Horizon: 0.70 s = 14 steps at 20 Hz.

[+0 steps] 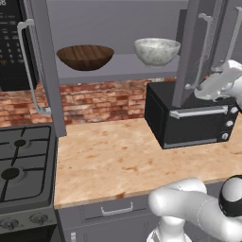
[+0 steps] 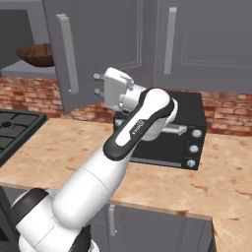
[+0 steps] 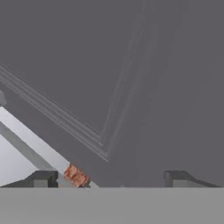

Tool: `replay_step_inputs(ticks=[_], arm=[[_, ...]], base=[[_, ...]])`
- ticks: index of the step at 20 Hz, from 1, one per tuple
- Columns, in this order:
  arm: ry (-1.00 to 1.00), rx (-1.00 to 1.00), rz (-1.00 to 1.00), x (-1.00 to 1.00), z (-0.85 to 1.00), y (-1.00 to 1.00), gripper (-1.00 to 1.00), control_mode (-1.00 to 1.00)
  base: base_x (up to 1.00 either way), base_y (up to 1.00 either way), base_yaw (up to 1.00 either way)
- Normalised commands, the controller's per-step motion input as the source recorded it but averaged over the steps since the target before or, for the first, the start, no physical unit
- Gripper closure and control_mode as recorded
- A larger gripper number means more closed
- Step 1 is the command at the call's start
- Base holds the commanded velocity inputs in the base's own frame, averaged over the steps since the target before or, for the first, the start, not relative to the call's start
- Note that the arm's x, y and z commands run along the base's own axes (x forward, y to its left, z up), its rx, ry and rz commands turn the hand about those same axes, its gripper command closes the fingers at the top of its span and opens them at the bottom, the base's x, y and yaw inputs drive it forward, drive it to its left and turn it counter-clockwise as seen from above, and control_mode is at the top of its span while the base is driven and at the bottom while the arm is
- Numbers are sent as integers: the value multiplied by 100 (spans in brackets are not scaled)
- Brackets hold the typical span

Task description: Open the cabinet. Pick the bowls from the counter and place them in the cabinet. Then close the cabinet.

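Note:
The cabinet (image 1: pixel 118 23) stands open, with both doors swung out. On its shelf sit the two bowls: the dark wood one (image 1: pixel 85 56) on the left and the speckled white one (image 1: pixel 157 51) on the right. The wood bowl (image 2: pixel 37 54) also shows past the door edge in the right base view. My gripper (image 2: pixel 98 84) is open and empty. It faces the outer side of the right door (image 2: pixel 98 49), just right of the lower end of the bar handle (image 2: pixel 68 54). In the hand view the door panel (image 3: pixel 131 87) is very close, and the handle (image 3: pixel 26 140) runs by my left fingertip (image 3: pixel 41 178).
A black toaster oven (image 1: pixel 189 118) stands on the tan counter (image 1: pixel 118 156) under the right door. The gas stove (image 1: pixel 23 165) is to the left, below a black microwave (image 1: pixel 9 42). Drawers (image 1: pixel 116 208) run under the counter edge. Another grey door (image 2: pixel 197 39) hangs further right.

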Motion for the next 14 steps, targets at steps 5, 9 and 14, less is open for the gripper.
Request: replay_step_inputs(ticks=[5,9,14], arm=[[13,0,-6,20,0,0,-100,-100],[19,0,-14,31,0,4,-100,-100],[21,0,-17,38,0,7,-100,-100]], base=[[0,0,0],[0,0,0],[0,0,0]])
